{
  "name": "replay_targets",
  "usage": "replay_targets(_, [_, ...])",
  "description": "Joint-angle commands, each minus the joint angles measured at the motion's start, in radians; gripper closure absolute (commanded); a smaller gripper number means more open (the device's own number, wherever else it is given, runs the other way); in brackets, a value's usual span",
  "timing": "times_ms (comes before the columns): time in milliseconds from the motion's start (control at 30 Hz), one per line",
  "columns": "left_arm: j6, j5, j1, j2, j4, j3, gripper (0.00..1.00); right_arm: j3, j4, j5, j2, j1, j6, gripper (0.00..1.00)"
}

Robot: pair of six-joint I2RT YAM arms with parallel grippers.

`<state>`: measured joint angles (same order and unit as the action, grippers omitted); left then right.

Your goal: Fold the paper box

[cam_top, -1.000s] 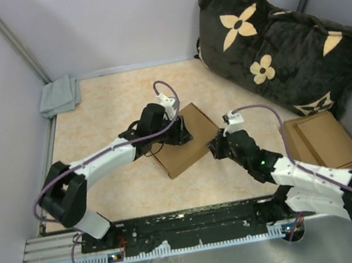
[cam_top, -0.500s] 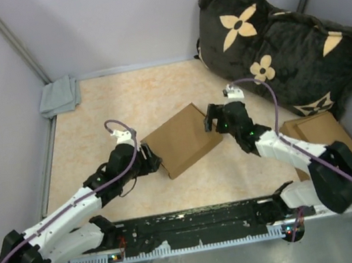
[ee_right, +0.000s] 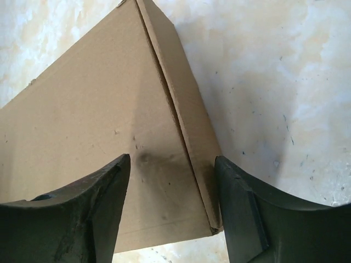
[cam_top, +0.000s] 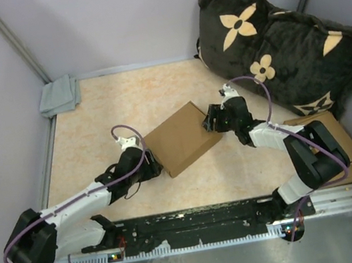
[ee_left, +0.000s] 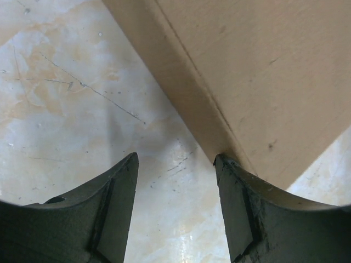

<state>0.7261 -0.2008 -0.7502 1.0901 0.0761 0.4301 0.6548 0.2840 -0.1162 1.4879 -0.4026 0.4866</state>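
Closing stage: paper box (cam_top: 180,139) looks shut; left gripper (cam_top: 151,166) and right gripper (cam_top: 209,120) spread, empty, at opposite ends; next, probably seam-pressing.

Nothing readable is showing anywhere: no text, label, brand or number. The paper box (cam_top: 181,141) is presenting plain brown faces (unprinted in both wrist views too), and the dark cushion (cam_top: 283,46) is displaying only tan flower shapes, no letters.
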Motion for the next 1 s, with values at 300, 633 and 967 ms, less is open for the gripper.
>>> replay_targets(300, [-0.045,0.020,-0.001,0.146,-0.049,0.144,0.35,-0.227,0.021,-0.067,-0.236,-0.062,0.125,0.41])
replay_targets(633, [-0.055,-0.053,-0.001,0.072,0.062,0.189,0.35,-0.310,-0.135,-0.009,-0.458,-0.118,0.186,0.41])
replay_targets(967, [-0.050,-0.133,-0.001,0.093,0.190,0.248,0.32,-0.321,-0.292,0.076,-0.597,-0.125,0.179,0.32])
